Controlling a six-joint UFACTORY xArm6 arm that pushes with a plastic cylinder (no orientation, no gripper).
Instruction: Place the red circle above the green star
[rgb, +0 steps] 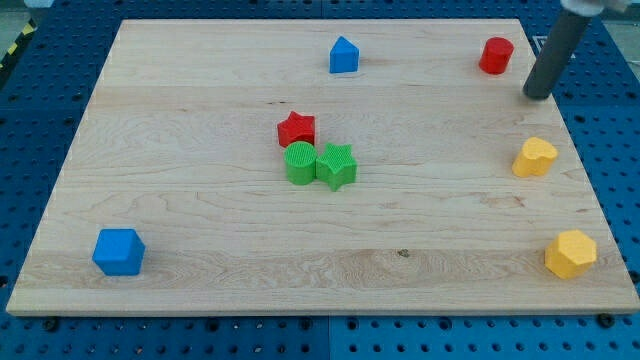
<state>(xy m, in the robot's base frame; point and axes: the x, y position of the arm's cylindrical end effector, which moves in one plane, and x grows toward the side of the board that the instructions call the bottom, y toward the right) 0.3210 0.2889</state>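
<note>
The red circle stands near the top right corner of the wooden board. The green star lies near the board's middle, touching a green circle on its left. A red star sits just above the green circle. My tip is at the board's right edge, to the right of and slightly below the red circle, apart from it.
A blue house-shaped block sits at the top centre. A blue cube lies at the bottom left. A yellow heart-like block and a yellow hexagon lie along the right edge. Blue pegboard surrounds the board.
</note>
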